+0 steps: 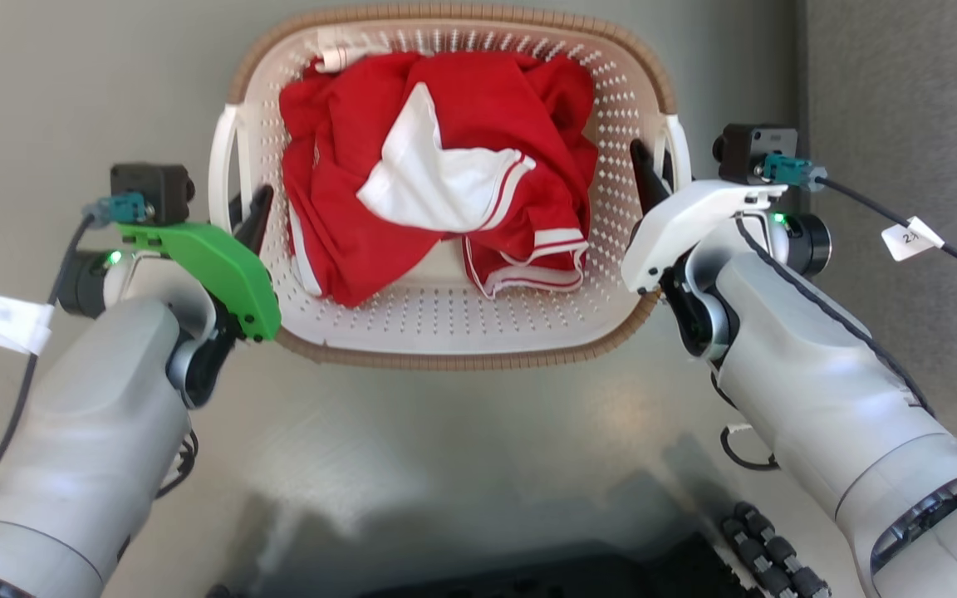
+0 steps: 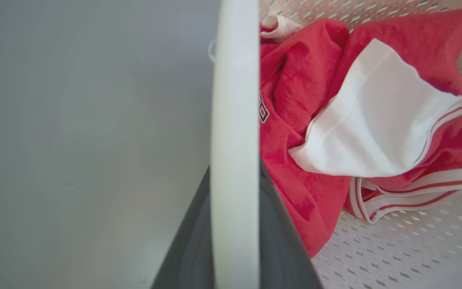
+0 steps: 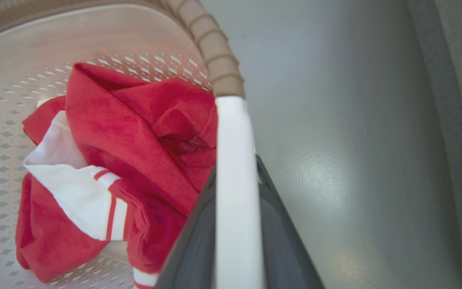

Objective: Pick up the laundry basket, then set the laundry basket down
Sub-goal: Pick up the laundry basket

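- The laundry basket [image 1: 445, 328] sits square ahead of me on the grey floor [image 1: 71, 83]. I cannot tell whether it rests there or hangs just clear of it.
- A red and white shirt [image 1: 445, 166] is bunched inside, piled toward the far end.
- The left gripper [image 1: 250, 203] is at the left handle [image 1: 225, 158]. In the left wrist view the white strip [image 2: 235, 120] runs straight up between the dark fingers [image 2: 191, 249], which sit tight against both faces. I read it as clamped on the handle.
- The right gripper [image 1: 651, 166] is at the right handle [image 1: 678, 141], and its wrist view shows the same thing, fingers [image 3: 191, 249] closed on the strip [image 3: 235, 180].
- Risk one is slip. Each handle is a thin, smooth band held by two narrow fingers. A pinch that is short on force would let the band slide through.
- Risk two is tilt. If one arm moves faster than the other, the basket will tip and the shirt will shift to the low side.
- Risk three is squeeze or spread. If the arms drift together or apart, they could bow the plastic handles or twist one out of the fingers.
- Risk four is the loose cable [image 1: 944, 249] trailing off the right wrist, which may snag.
- On the way down, one end landing first would lever against the far grip.
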Controlling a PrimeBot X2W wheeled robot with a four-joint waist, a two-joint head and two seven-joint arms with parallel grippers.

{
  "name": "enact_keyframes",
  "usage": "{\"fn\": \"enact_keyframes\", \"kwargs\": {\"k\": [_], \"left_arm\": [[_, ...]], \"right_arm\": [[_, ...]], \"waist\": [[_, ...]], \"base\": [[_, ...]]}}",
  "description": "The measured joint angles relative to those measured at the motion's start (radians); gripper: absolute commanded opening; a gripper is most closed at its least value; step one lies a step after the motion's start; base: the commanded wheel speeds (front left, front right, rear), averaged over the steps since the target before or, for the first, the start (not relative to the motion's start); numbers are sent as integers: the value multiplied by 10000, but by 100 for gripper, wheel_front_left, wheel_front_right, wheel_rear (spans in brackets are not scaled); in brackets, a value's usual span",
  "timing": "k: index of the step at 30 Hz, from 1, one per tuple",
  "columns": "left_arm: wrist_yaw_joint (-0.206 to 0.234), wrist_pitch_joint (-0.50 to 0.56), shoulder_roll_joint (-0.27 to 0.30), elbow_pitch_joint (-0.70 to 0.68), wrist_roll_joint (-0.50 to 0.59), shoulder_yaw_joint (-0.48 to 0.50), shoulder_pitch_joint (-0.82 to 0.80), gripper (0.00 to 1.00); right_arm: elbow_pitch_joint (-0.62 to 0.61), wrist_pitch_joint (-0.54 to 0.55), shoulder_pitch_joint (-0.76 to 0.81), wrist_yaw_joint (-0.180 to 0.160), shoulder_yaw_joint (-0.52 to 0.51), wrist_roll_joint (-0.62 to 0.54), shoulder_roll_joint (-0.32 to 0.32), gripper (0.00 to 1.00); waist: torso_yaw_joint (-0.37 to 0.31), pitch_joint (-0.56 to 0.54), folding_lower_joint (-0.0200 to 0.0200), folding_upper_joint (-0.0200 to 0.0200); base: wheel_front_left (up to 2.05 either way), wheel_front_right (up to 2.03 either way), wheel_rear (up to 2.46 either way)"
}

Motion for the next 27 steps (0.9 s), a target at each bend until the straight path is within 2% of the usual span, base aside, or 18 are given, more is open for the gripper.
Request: {"fn": "enact_keyframes", "kwargs": {"k": [10, 27], "left_arm": [[-2, 245, -314, 589, -420, -117, 666, 0], [-6, 1020, -865, 1369, -1114, -403, 1755, 0]], "right_arm": [[512, 125, 414, 556, 472, 451, 36, 0], [1170, 1348, 1162, 1313, 1277, 1204, -31, 0]], "waist": [[11, -1321, 0, 0], [-50, -3884, -1, 0]], "base": [[0, 0, 0], [0, 0, 0]]}}
